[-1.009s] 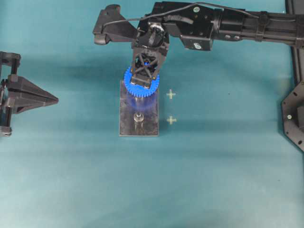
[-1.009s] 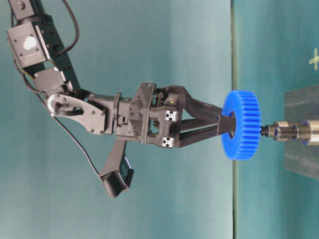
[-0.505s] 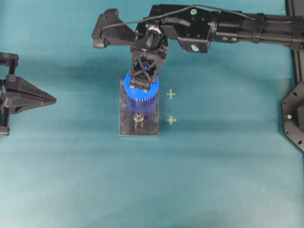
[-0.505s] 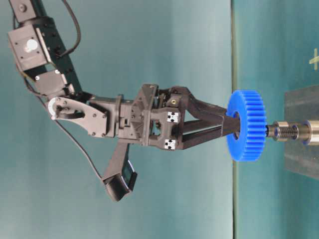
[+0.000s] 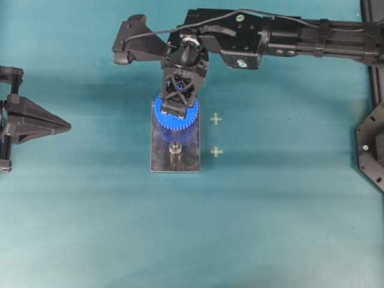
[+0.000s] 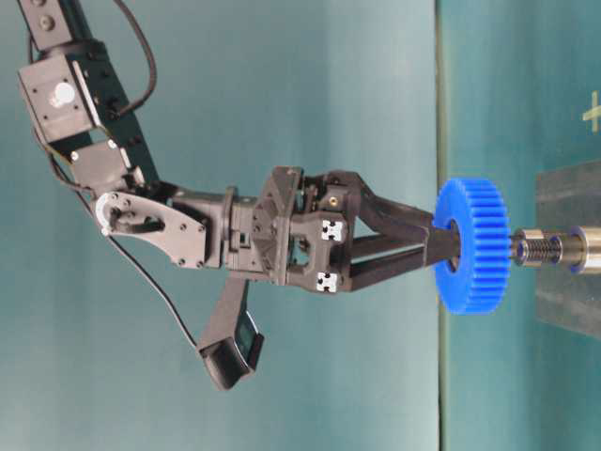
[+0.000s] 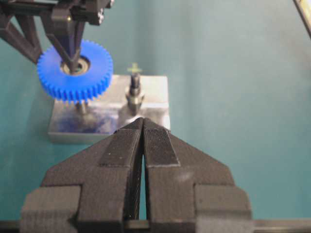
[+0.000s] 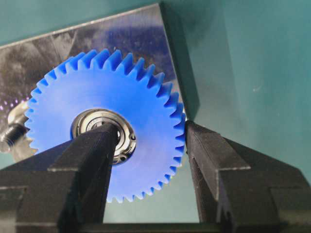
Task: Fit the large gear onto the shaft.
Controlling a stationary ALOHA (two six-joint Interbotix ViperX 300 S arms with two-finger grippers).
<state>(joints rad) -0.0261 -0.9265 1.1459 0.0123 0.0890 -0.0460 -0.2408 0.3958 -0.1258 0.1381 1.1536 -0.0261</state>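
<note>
The large gear [image 5: 182, 125], bright blue with a metal hub, hangs over the far end of the grey plate [image 5: 159, 161]. My right gripper [image 8: 148, 128] is shut on it, one finger in the hub hole and the other against the teeth. In the table-level view the gear [image 6: 479, 277] sits at the tip of the shaft [image 6: 545, 249], its hub in line with the pin. From the left wrist the shaft [image 7: 82, 107] shows just below the gear [image 7: 92, 73]. A second pin [image 5: 174, 149] stands bare on the plate. My left gripper [image 5: 66, 126] is shut and empty at the left edge.
Two pale cross marks [image 5: 216, 119] [image 5: 216, 152] lie on the teal table right of the plate. A black frame [image 5: 373, 150] stands at the right edge. The right arm [image 5: 300, 39] spans the top of the overhead view.
My right gripper has carried the gear closer to the shaft tip, narrowing the gap seen from table level. The left arm has stayed put.
</note>
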